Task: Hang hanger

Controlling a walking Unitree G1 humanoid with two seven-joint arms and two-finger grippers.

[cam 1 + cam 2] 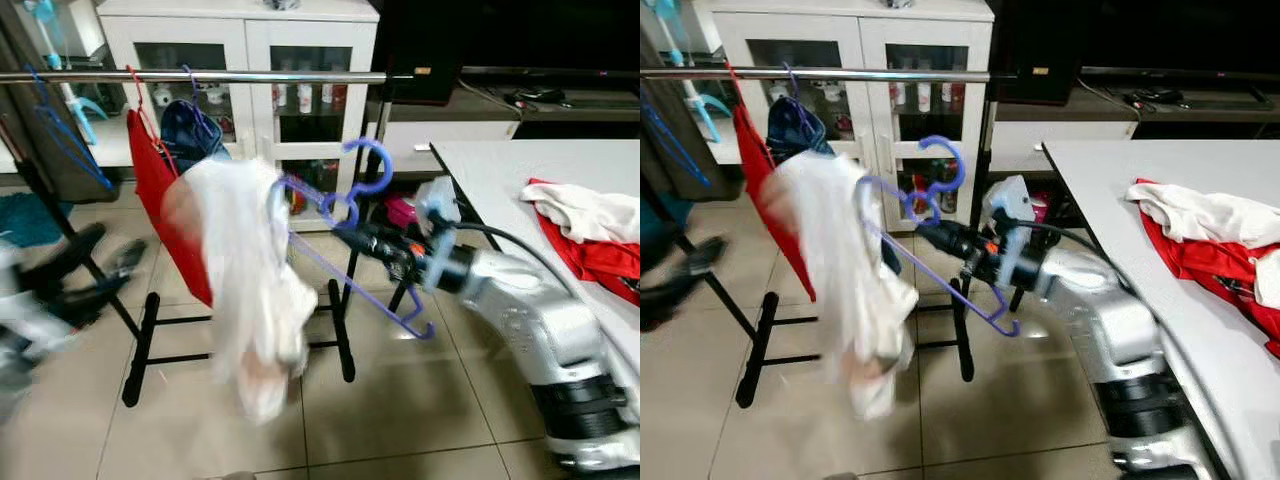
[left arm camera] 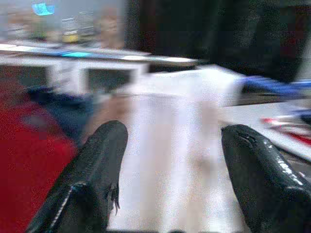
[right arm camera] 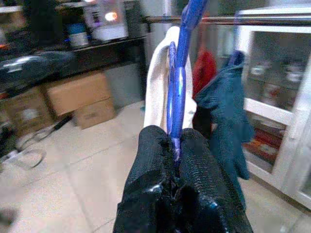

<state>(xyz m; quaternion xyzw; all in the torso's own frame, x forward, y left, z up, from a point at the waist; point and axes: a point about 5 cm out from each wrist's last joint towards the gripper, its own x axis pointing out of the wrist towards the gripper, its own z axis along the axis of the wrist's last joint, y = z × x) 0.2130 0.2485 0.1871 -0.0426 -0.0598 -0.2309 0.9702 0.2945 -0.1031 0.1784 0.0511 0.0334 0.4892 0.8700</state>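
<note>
Right tool [image 1: 350, 236] clamps the blue hanger [image 1: 345, 205], white garment [image 1: 250, 280] draped, below the rail [image 1: 200, 76]; left tool [image 2: 172, 145] gapes open.

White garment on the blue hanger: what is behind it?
Behind the white garment hang a red garment and a dark blue one on the metal rail, with the rack's black base below. The garment covers the blue hanger's far arm and the red garment's lower right part.

- Right arm [image 1: 530, 310]: silver rounded shell, black ribbed joint band near its base, pale blue collar at wrist, black cable looping over it
- Right pincer [image 3: 177, 160]: glossy black textured fingers
- Left pincer [image 2: 170, 170]: same glossy black, rounded tips
</note>
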